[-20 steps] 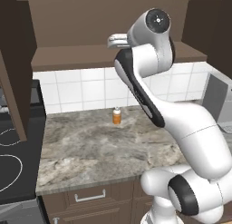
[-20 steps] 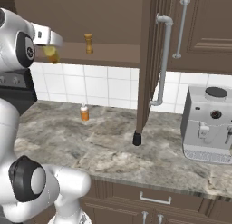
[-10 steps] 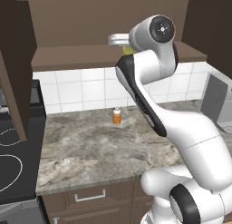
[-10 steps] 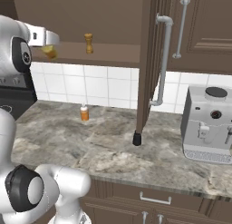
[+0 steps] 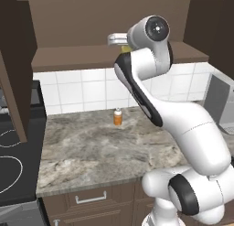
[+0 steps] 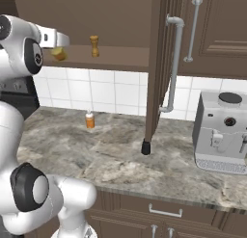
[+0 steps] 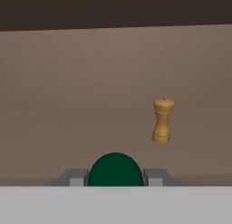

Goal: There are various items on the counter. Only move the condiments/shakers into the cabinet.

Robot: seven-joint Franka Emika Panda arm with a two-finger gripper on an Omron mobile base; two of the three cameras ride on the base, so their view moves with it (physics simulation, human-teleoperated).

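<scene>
I have the arm lifted high, up at the open cabinet (image 6: pixel 116 59). My gripper (image 7: pixel 115 175) is closed on the yellow squeeze bottle (image 6: pixel 59 53). In the hand view its dark green cap (image 7: pixel 115 169) sits snug between the two fingers (image 7: pixel 75 177). From the right base view the bottle hangs just at the front edge of the shelf, tipped over a bit. I cannot tell if it touches the shelf yet.

The brown wooden shaker (image 6: pixel 94 46) is already standing upright on the shelf, a little farther along from my bottle. So I think that one is done.

The yellow bottle is almost done. I think I need to push it in over the shelf, set it down and let go.

The black shaker (image 6: pixel 145 147) is down on the counter (image 5: pixel 91 152), just by the bottom corner of the open cabinet door (image 6: pixel 161 63). I think that one is left to fetch.

A small orange bottle (image 5: pixel 118 117) stands on the counter near the white tile wall (image 5: pixel 82 90). I judge it is not a shaker or sauce, so it should stay there. The coffee machine (image 6: pixel 221 131) stays too.

So by my count: one is in, one is nearly in, one is to go.
</scene>
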